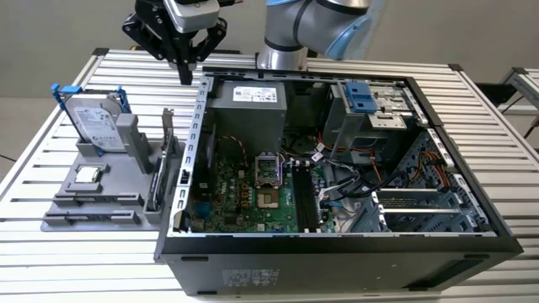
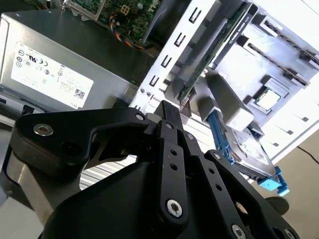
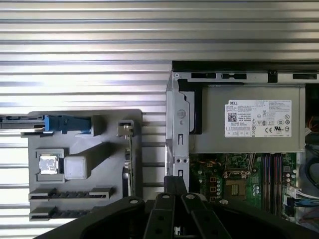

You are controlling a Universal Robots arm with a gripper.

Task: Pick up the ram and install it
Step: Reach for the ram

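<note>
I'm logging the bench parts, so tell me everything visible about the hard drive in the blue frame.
The hard drive is a silver metal-looking slab with a pale printed label on its broad face, held in a blue plastic-looking frame whose ends stick out at the top. It stands on edge, leaning slightly, in the grey holder at the exterior view's left. Only the holder touches it; the gripper hangs apart from it.

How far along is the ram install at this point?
Done: nothing visible; the motherboard's memory slots look empty. In hand: nothing; the gripper, jaws shut, hovers by the open case, near the grey parts holder. Left: both the pick-up and the install.
</note>
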